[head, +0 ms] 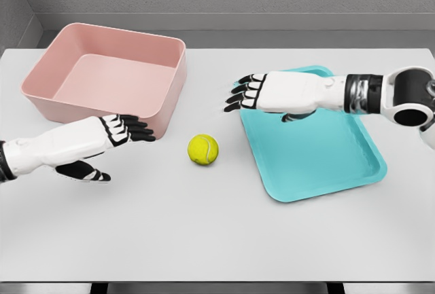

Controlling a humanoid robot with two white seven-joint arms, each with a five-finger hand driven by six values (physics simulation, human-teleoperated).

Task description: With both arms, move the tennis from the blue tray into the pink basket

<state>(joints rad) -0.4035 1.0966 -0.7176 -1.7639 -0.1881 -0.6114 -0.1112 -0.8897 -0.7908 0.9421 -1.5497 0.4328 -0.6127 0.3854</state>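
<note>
A yellow-green tennis ball (203, 149) lies on the white table between the pink basket (41, 100) and the blue tray (319, 165), outside both. My left hand (126, 131) hovers left of the ball, fingers stretched out, holding nothing, just in front of the basket's near wall. My right hand (246, 92) reaches in from the right over the tray's upper left corner, fingers extended toward the left and empty. The ball sits apart from both hands, lower than the right one.
The pink basket stands at the back left, with nothing seen inside. The tray holds nothing visible. The table's front edge (217, 282) runs along the bottom, and a grey wall stands behind.
</note>
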